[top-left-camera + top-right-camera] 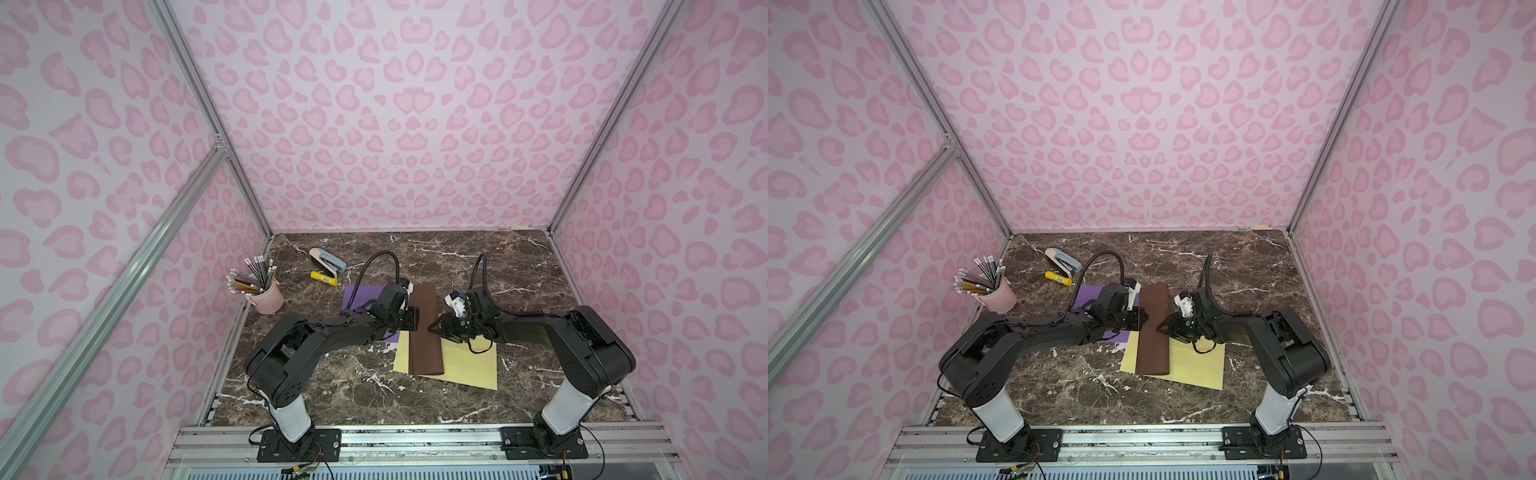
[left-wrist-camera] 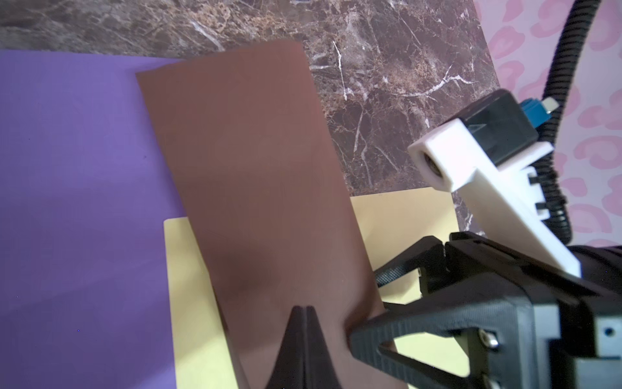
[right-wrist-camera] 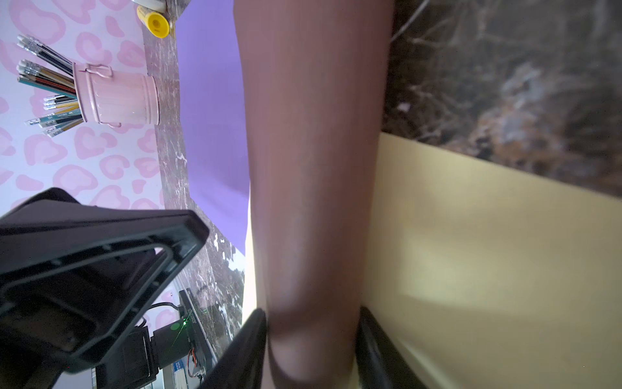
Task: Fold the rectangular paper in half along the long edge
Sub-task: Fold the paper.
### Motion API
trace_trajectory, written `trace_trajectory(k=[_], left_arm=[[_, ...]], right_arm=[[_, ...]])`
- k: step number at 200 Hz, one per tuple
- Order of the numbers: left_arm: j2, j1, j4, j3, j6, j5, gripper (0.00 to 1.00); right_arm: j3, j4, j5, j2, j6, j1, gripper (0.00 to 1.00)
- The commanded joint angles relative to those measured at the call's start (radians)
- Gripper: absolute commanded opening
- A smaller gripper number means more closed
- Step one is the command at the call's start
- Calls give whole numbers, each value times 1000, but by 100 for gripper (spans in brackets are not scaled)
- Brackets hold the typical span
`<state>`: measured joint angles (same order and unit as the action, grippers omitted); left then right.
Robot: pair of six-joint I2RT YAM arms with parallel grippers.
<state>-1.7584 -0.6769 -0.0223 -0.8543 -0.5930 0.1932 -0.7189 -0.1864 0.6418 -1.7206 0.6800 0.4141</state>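
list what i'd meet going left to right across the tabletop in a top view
pink pencil cup → yellow glue stick → purple paper → brown paper. Left out because they overlap others: stapler, yellow paper.

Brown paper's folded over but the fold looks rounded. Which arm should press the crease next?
Right. The right gripper straddles the rounded long edge of the brown paper, jaws apart, so it probably only needs to close. The left gripper is shut, its tip on the paper, likely pinning it.
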Motion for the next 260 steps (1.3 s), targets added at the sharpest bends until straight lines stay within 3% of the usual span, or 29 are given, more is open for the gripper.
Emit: trace_trajectory(k=[1, 142, 260], left_arm=[[23, 5, -4, 7, 13, -11, 4], [13, 10, -13, 28, 10, -14, 4], [48, 33, 4, 80, -13, -38, 4]], right_arm=[[2, 30, -64, 11, 24, 2, 48], [-20, 37, -165, -8, 136, 53, 45], [-47, 93, -246, -10, 186, 81, 49]])
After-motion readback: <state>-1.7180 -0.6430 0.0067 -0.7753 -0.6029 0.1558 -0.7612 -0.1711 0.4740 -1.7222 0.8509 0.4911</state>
